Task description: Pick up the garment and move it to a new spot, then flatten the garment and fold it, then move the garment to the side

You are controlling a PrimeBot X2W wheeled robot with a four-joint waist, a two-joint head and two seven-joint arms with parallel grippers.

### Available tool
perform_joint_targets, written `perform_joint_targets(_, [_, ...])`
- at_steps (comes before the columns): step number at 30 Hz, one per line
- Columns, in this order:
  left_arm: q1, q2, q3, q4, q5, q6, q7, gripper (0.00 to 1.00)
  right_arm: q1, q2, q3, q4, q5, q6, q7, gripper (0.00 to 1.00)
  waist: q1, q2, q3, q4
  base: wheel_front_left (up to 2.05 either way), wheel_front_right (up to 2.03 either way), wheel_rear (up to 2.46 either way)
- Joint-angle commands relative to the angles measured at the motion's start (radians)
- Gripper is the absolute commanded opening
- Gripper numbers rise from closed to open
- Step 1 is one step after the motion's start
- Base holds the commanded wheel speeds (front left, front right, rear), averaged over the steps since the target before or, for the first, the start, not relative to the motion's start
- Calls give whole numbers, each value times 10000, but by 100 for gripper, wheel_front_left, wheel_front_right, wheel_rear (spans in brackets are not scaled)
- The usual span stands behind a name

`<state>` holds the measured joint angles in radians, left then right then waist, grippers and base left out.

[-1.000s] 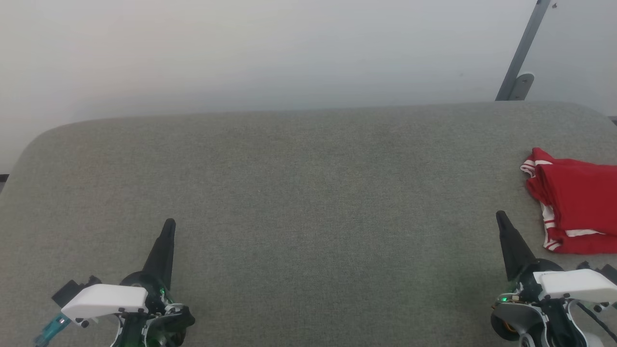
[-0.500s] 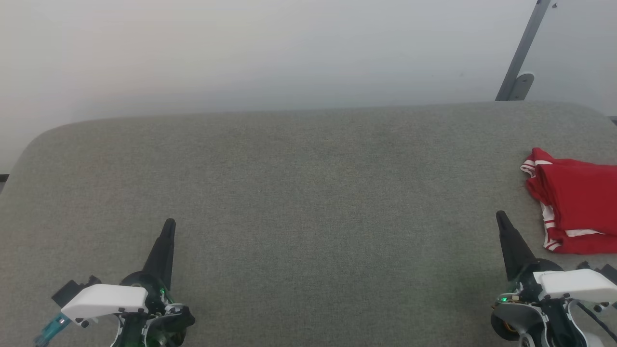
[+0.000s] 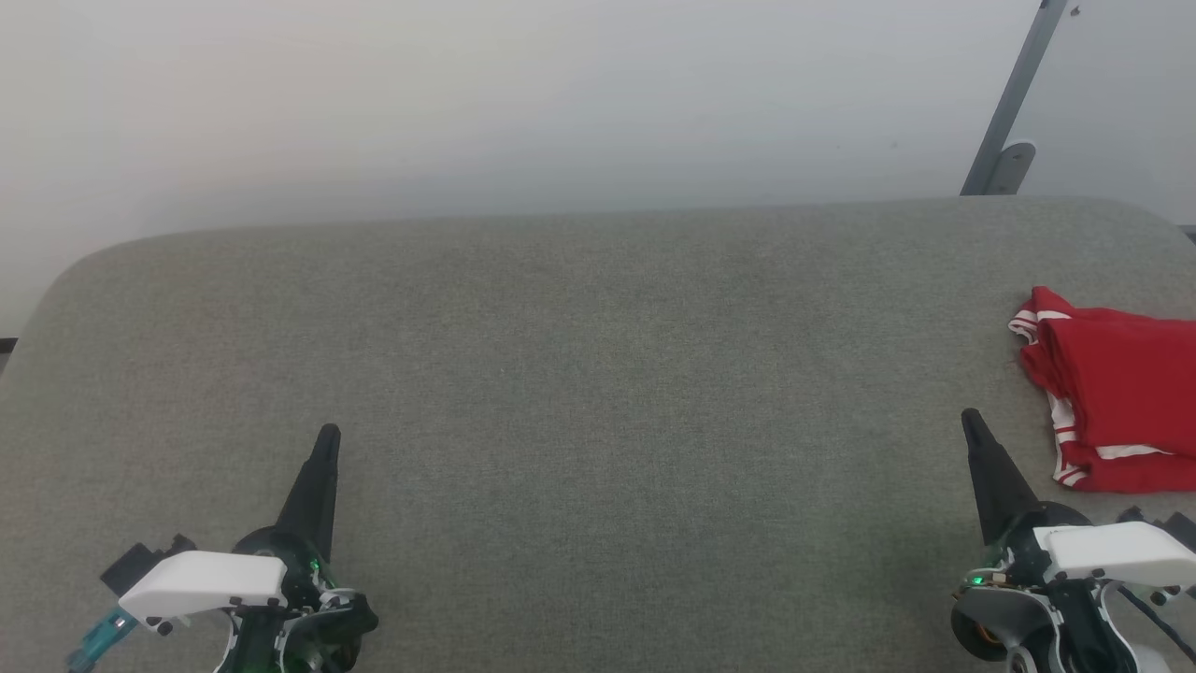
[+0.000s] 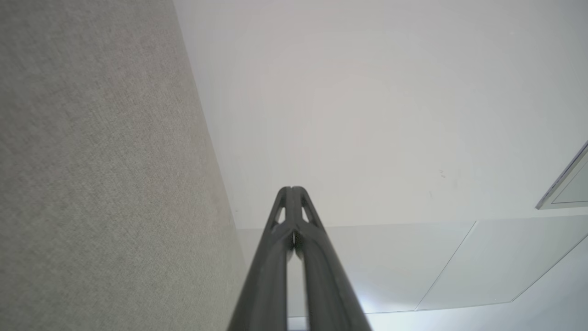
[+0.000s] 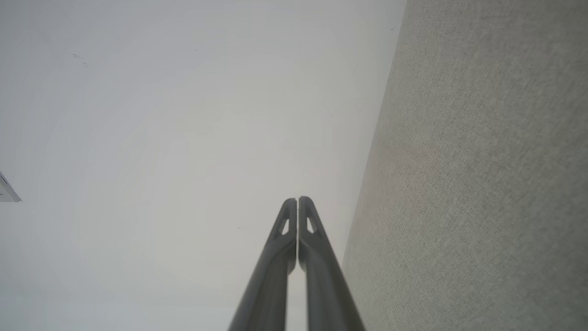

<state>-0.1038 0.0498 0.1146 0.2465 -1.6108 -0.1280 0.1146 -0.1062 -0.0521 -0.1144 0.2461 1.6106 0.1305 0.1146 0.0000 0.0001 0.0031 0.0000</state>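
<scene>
You will find the garment [image 3: 1121,402] at the right edge of the head frame, at mid-height, lying on the grey fabric table [image 3: 598,355] and cut off by the frame edge. It is a compact folded bundle, plain red on top, with red-and-white striped trim down its left side and a white strip near its lower edge. The right gripper [image 3: 969,418] sits at the lower right of that frame, its dark tip pointing up the frame, near the garment's lower left corner but apart from it. The left gripper [image 3: 327,435] sits at the lower left, tip pointing up the frame too, well apart from the garment. Both tools are clenched on nothing. In the left wrist view the fingers [image 4: 273,257] meet at their tips at bottom centre, with table cloth on the frame's left and white wall [image 4: 367,115] on its right. In the right wrist view the fingers [image 5: 317,266] meet likewise, with cloth on the right and wall on the left. Neither tip touches the cloth. A grey strut [image 3: 1014,103] slants from the upper right corner of the head frame down to the table's far edge.
</scene>
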Motion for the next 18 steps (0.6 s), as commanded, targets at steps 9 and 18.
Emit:
perform_joint_targets(9, [-106,-26,25,-33,-28,-50,36,0,-54,39,8,-36,42,4,21,0,0,-1,0,0,0,0,0])
perform_joint_targets(18, [-106,-26,22,-34,-30,-50,36,0,-54,39,5,-36,44,4,23,0,0,-1,0,0,0,0,0])
